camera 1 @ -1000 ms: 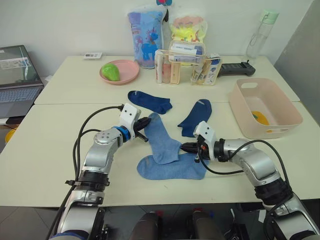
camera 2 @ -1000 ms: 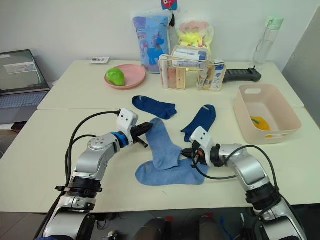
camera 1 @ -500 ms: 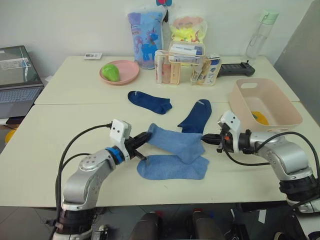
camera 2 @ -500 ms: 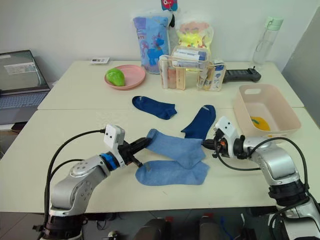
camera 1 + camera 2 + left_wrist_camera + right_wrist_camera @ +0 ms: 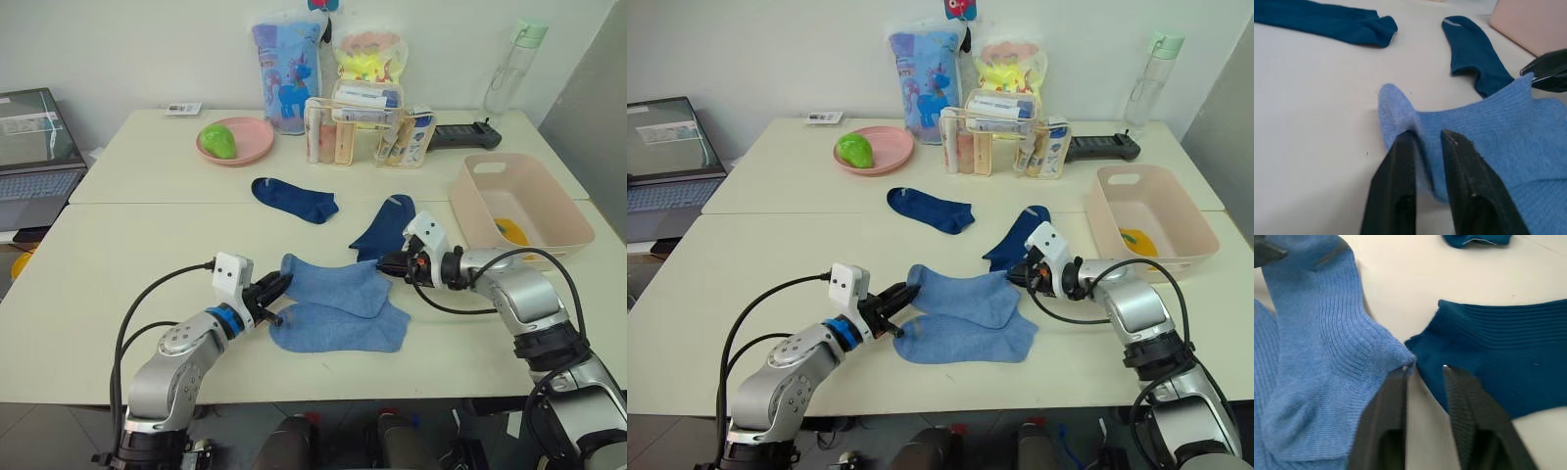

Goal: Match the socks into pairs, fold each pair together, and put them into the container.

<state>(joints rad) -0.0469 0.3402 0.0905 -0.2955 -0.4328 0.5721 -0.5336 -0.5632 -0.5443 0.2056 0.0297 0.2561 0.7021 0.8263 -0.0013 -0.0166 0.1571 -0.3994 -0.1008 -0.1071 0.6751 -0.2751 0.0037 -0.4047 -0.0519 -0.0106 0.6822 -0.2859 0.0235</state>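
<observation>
Two light blue socks lie in the middle of the table, the upper sock (image 5: 333, 284) draped across the lower sock (image 5: 338, 328). My left gripper (image 5: 277, 290) is slightly open at the upper sock's left end (image 5: 1400, 117). At its right end, my right gripper (image 5: 385, 264) stands open, and the sock's raised corner (image 5: 1400, 357) touches one fingertip (image 5: 1399, 377). Two navy socks (image 5: 294, 199) (image 5: 384, 230) lie flat behind them. The pink container (image 5: 534, 176) stands at the right, with something mustard-yellow (image 5: 509, 232) inside.
A clear organiser of toiletries (image 5: 358, 127), a pink plate with a green fruit (image 5: 233, 142), printed bags (image 5: 287, 69), a bottle (image 5: 509, 64) and a black device (image 5: 460, 135) line the back. A laptop (image 5: 34, 147) sits far left.
My right gripper has moved left, so the stretched light blue sock has slackened and settled onto the other one. The left gripper has shifted slightly right and has opened slightly at its end.
</observation>
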